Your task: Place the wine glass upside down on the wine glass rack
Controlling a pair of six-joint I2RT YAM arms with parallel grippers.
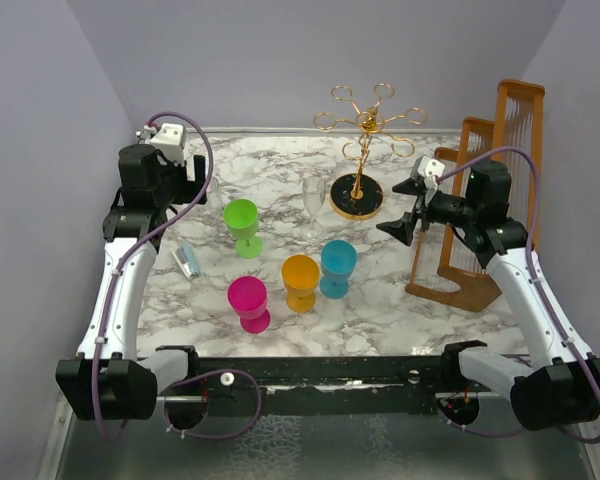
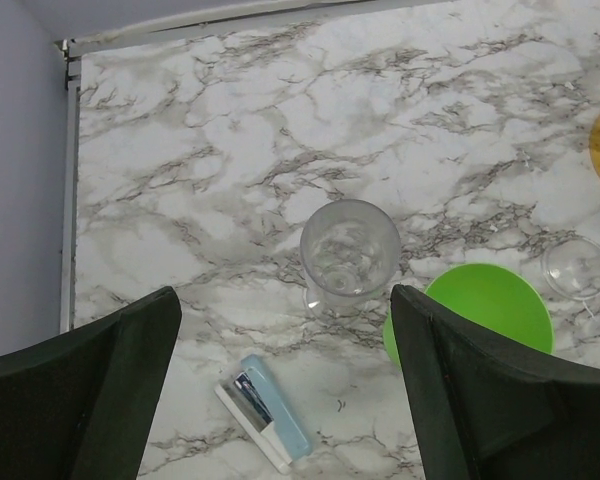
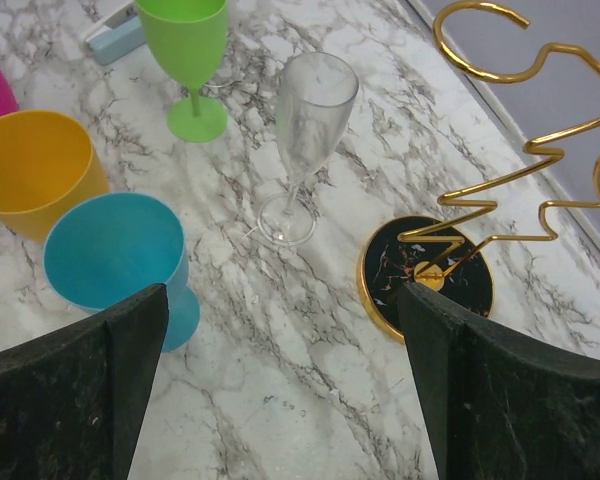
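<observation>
Nothing is done yet: the clear wine glass (image 2: 349, 248) stands upright on the worktop (image 2: 230, 130) directly below the spread left pincer (image 2: 282, 300), ungrasped, and the empty wine glass rack (image 3: 450, 300) sits just left of the spread right pincer (image 3: 282, 295), so gripping, inverting and hanging remain.

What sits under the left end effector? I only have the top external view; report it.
Observer: A clear wine glass stands upright on the table below the left end effector, mouth up.
Operator: Tell me whether it's gripped.
Observer: No. Both fingers sit wide apart, well clear of it.
Operator: Check the flute against the rack base.
Observer: In the right wrist view, bare marble table separates the clear flute from the black base of the wine glass rack.
</observation>
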